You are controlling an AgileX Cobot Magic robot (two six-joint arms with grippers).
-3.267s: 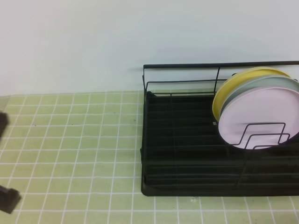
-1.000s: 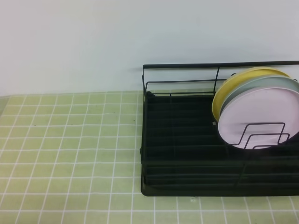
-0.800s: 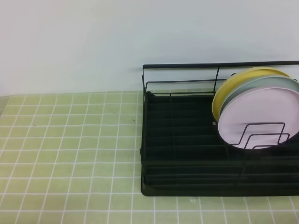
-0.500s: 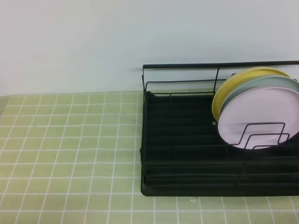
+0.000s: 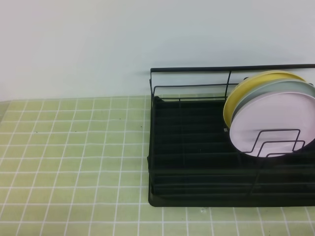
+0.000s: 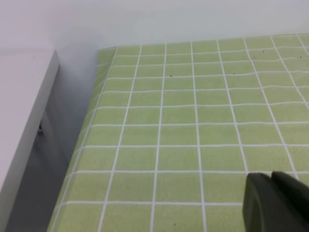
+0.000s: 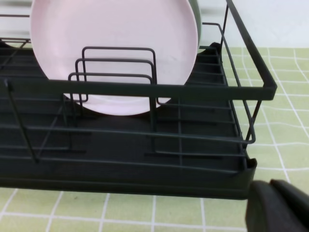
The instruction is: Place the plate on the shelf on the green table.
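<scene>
The pale pink plate (image 5: 275,120) stands upright in the black wire shelf (image 5: 197,147) at its right end, leaning behind thin dividers, on the green table (image 5: 74,147). It fills the top of the right wrist view (image 7: 116,43), behind the shelf's front rail (image 7: 145,89). Neither gripper shows in the high view. My left gripper (image 6: 271,175) shows as dark fingers pressed together and empty, over bare tiles (image 6: 193,121). My right gripper (image 7: 270,182) is shut and empty, just outside the shelf's front right corner.
A pale blue-green plate (image 5: 283,88) and a yellow plate (image 5: 246,88) stand behind the pink one. The left part of the shelf holds nothing. The table's left edge drops off beside a white ledge (image 6: 24,121). A white wall stands behind.
The dark parts of the left arm seen at the high view's left edge 3.3 s ago have gone out of view. Nothing has moved in the last second.
</scene>
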